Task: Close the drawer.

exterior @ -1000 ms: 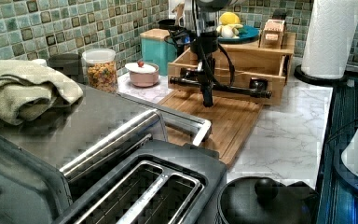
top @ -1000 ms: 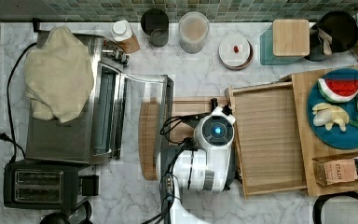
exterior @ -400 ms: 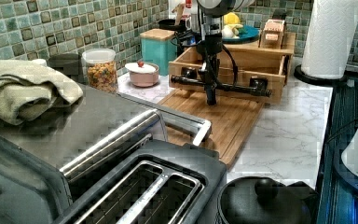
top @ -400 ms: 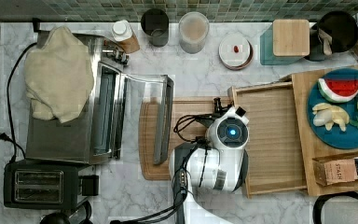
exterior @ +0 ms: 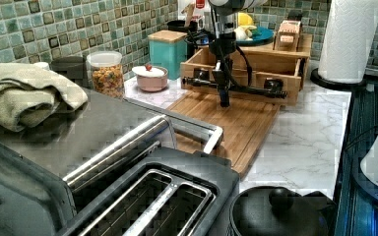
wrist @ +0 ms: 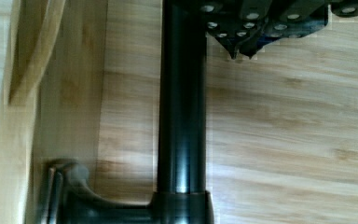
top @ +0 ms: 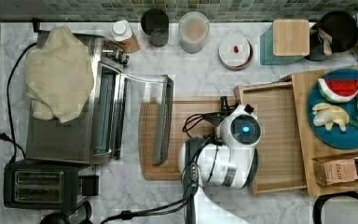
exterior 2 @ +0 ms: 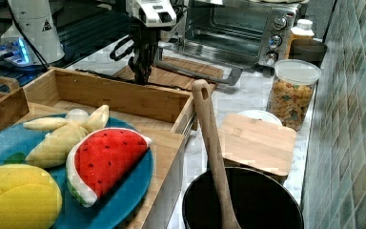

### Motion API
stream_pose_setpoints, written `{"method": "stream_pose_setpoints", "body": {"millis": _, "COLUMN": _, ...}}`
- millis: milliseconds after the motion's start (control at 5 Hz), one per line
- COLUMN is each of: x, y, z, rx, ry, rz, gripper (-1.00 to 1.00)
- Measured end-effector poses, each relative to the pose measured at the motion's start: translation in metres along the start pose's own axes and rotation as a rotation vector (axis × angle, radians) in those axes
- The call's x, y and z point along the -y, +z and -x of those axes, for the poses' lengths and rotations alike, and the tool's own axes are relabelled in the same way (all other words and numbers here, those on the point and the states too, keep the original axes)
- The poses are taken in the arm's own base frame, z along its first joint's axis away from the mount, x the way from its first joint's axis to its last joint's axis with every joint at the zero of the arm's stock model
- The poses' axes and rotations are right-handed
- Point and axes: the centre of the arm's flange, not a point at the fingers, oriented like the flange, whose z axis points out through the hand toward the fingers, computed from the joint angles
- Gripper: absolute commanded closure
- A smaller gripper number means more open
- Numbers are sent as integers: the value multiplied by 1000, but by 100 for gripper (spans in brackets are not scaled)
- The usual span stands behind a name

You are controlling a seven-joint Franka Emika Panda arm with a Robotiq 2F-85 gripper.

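Note:
The drawer (top: 279,135) is a pale wooden tray standing partly pulled out from under the wooden shelf at the top view's right. Its black bar handle (exterior: 246,88) runs along the front; in the wrist view the handle (wrist: 182,116) crosses close beside my fingertips (wrist: 242,46). My gripper (exterior: 224,101) points straight down, shut with nothing held, against the outer side of the handle, just above the cutting board. From the right view, the gripper (exterior 2: 142,76) stands just beyond the drawer's front wall (exterior 2: 119,95). In the top view, the arm's wrist (top: 242,130) covers the gripper.
A darker cutting board (top: 177,140) lies under the gripper. A toaster oven (top: 98,116) with its door (top: 161,116) open over the board, and a toaster (top: 39,186), sit at the top view's left. A blue plate of fruit (top: 342,109) tops the shelf. Jars line the back wall.
The arm has moved toward the top view's right, and the drawer has slid a little the same way, further under the shelf.

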Motion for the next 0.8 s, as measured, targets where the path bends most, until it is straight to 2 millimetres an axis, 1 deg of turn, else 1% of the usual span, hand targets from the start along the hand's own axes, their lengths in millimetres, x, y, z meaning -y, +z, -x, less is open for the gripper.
{"method": "stream_pose_setpoints", "body": {"millis": 200, "x": -27, "y": -2, "z": -5, "rx": 45, "ry": 4, "rz": -20, "gripper": 100}}
{"method": "stream_pose_setpoints", "body": {"millis": 400, "x": -58, "y": -13, "z": -3, "rx": 25, "ry": 55, "rz": -14, "gripper": 100}}
{"method": "stream_pose_setpoints", "body": {"millis": 600, "x": -92, "y": -24, "z": 7, "rx": -1, "ry": 120, "rz": -6, "gripper": 100}}
{"method": "stream_pose_setpoints", "body": {"millis": 800, "x": -133, "y": -30, "z": 13, "rx": -35, "ry": 166, "rz": 21, "gripper": 100}}
